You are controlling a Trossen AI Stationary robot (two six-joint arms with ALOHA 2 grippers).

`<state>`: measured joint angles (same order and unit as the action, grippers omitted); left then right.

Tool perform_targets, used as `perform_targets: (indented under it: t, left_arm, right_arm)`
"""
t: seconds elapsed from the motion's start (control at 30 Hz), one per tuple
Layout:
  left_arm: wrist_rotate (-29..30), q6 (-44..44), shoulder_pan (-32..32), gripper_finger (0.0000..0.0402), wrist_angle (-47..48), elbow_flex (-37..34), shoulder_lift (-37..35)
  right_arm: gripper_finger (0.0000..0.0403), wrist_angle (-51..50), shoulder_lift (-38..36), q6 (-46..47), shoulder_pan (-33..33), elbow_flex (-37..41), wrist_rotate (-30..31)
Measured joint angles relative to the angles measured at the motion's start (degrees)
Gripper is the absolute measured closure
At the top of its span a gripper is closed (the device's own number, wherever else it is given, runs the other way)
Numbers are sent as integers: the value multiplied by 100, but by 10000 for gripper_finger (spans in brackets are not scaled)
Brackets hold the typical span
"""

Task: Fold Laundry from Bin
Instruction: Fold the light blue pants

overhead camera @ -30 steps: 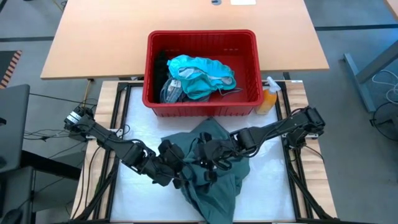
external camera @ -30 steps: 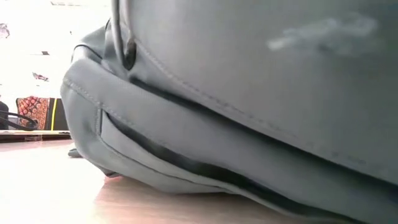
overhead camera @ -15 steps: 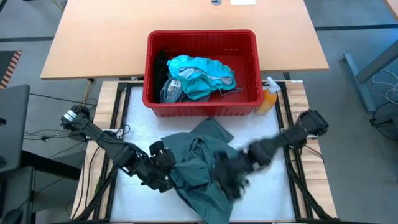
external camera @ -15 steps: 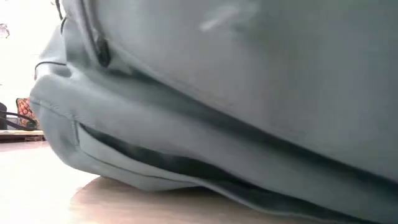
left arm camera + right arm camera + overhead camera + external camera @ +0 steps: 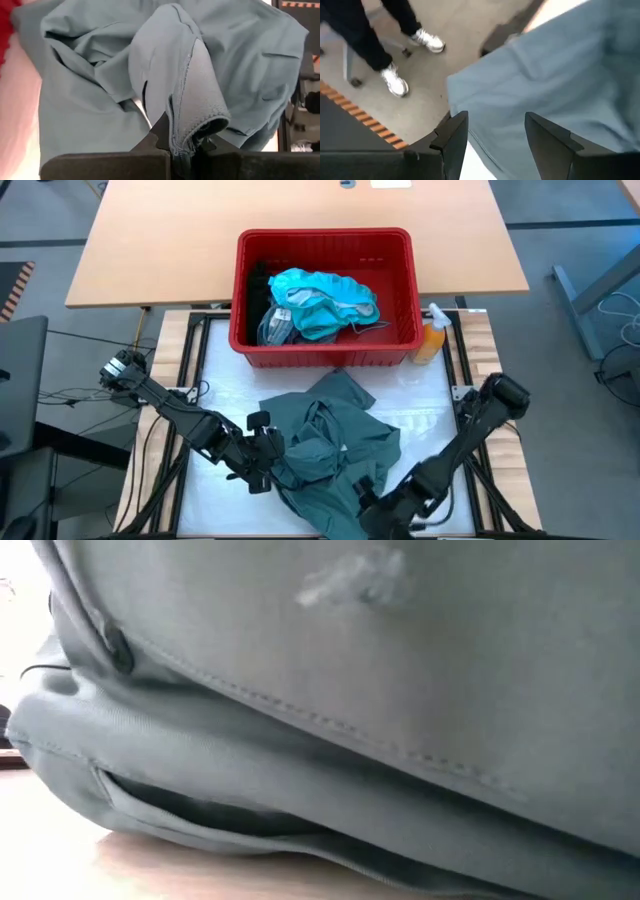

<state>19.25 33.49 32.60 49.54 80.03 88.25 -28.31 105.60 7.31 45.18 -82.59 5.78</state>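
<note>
We are pinching the limp grey-green garment's (image 5: 335,442) hem in our closed left hand (image 5: 176,145); our right hand (image 5: 492,135) is gaping open over its near edge.

low view: the grey-green garment (image 5: 400,690) fills nearly the whole frame, hiding both arms, the bin and the room.
garment hem: at 6 o'clock in the high view it runs off the picture's edge.
right gripper (image 5: 372,518): partly cut off at the high view's lower edge, tips hard to make out.
bin contents: the black cloth (image 5: 259,285) at 9 o'clock inside the red bin (image 5: 325,242) is mostly buried under the teal garments (image 5: 325,300).
person (image 5: 395,30): only legs and shoes show.
</note>
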Motion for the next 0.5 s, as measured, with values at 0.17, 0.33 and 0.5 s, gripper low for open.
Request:
perform_targets:
  t: [0.17,0.33,0.5]
  left_arm:
    - [-221,-4,0,401,-1,0,0]
    - [-243,109,0,401,-28,0,-1]
    - [-78,167,0,401,-246,0,-2]
  right_arm:
    - [180,-23,840,-462,247,-337,210]
    - [180,-440,1276,-308,276,-640,251]
    - [180,-550,1578,-471,268,-638,376]
